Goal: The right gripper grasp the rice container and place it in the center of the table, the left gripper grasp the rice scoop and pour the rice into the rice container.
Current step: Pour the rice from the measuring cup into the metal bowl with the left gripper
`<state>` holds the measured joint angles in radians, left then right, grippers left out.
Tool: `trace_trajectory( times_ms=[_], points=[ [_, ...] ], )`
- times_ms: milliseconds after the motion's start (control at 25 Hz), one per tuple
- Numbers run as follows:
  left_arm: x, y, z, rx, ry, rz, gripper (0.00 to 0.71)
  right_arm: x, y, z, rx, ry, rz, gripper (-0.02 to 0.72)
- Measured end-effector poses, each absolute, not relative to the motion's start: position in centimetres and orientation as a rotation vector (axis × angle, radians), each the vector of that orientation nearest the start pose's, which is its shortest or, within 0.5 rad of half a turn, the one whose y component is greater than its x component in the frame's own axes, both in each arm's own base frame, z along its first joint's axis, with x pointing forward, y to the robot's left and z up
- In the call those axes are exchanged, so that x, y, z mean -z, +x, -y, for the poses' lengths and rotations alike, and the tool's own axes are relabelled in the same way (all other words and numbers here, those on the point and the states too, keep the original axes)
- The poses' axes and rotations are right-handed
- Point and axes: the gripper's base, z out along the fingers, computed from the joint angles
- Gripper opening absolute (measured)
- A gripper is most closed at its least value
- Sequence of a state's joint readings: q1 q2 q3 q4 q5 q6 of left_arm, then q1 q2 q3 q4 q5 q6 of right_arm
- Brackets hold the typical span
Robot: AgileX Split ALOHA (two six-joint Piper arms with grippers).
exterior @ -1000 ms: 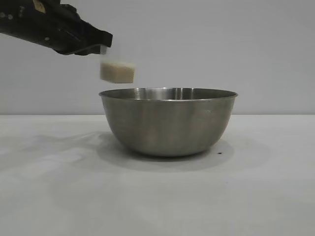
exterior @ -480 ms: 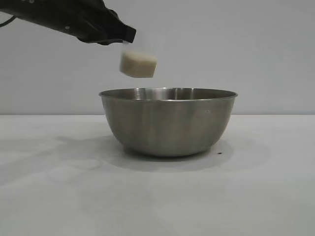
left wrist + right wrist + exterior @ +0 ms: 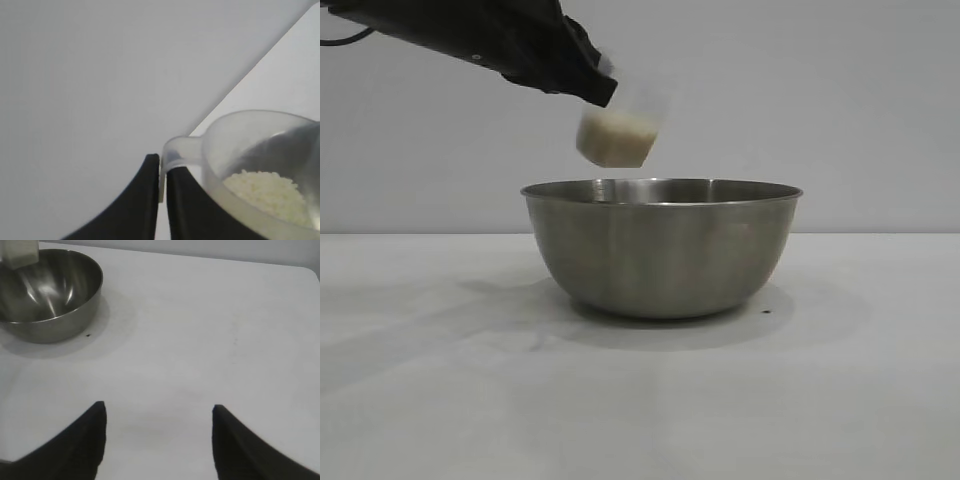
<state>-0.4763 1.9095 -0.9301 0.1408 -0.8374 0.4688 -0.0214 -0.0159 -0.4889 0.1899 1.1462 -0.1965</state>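
My left gripper (image 3: 603, 88) is clamped tight on the loop handle of the rice scoop (image 3: 617, 133), its two black fingers (image 3: 150, 190) pinching the thin handle edge between them. The scoop hangs tilted above the left part of the rice container (image 3: 662, 245), clear of its rim and not touching it. The rice (image 3: 265, 192) sits as a whitish heap low in the cup, and I see no grains falling.

I judge the scoop light and stiff, but smooth plastic held by such a slim loop could twist in the grip as the load slides, so the handle near the cup wall is the right hold. The rice will run loose and sudden once the lip dips. The steel bowl looks stable and heavy enough to stay put, with a wide mouth that forgives a rough aim; if it needed moving I would take it by the rolled rim.

My right gripper (image 3: 159, 440) is parked well away from the bowl, its fingers spread wide with nothing between them, pointing down at the bare table (image 3: 440, 400).

The table is plain matte white, with a tiny dark speck (image 3: 766, 311) just beside the bowl's base. Behind is a bare pale wall (image 3: 840, 100).
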Motion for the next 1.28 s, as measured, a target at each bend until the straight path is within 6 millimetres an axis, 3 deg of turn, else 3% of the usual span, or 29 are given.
trace_trajectory(
  times_ms=[1280],
  points=[
    [-19.6, 33.9, 20.3, -0.424, 1.241, -0.994, 0.0, -26.9, -1.0, -1.6, -0.1, -0.204, -2.101, 0.403]
  ],
)
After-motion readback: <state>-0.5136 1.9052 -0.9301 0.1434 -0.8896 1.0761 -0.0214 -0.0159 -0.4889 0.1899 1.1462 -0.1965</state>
